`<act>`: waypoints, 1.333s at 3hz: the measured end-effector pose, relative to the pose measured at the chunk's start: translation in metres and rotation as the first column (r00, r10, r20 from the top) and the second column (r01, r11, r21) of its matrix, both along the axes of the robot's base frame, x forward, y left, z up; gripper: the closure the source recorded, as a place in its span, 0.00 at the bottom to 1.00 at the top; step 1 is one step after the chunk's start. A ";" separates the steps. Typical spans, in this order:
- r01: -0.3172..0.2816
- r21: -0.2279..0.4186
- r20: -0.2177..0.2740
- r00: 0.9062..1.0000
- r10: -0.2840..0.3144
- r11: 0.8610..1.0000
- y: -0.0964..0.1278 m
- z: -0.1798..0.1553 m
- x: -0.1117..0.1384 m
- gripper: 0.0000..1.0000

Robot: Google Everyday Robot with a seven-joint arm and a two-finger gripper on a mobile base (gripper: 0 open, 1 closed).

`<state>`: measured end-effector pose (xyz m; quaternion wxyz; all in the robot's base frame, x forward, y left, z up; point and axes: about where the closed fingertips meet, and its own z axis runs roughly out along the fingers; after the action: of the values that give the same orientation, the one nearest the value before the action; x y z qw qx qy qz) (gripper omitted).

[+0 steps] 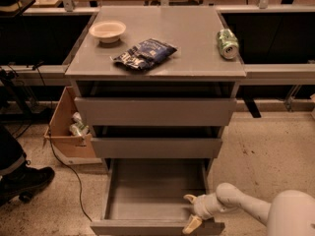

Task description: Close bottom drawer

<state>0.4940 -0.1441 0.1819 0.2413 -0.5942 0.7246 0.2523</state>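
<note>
Gripper (191,211) at five o'clock, spread wide astride the right end of the bottom drawer (147,191) front: one fingertip over the tray, the other against the outer face. Gripping nothing. Drawer at six o'clock, pulled far out beneath middle drawer (156,148). Bowl (108,31) at eleven, can (227,44) at one.

bottom drawer (142,193) pulled far out | pincer (191,211) at bottom drawer's front right corner, fingers spread, one over the tray, one at the front panel's top edge | bowl (107,31), snack bag (144,54), can (227,43) on tabletop (197,48) above bottom drawer
</note>
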 end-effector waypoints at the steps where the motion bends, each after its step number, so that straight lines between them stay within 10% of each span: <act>1: -0.002 -0.003 0.026 1.000 0.002 1.000 0.000 -0.003 0.026 0.40; 3: -0.002 -0.003 0.029 1.000 0.002 1.000 0.000 0.004 0.027 0.86; 4: -0.007 0.000 0.071 0.997 0.007 1.000 0.002 0.018 0.047 0.91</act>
<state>0.5407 -0.1421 0.1995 0.2663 -0.6054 0.7133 0.2320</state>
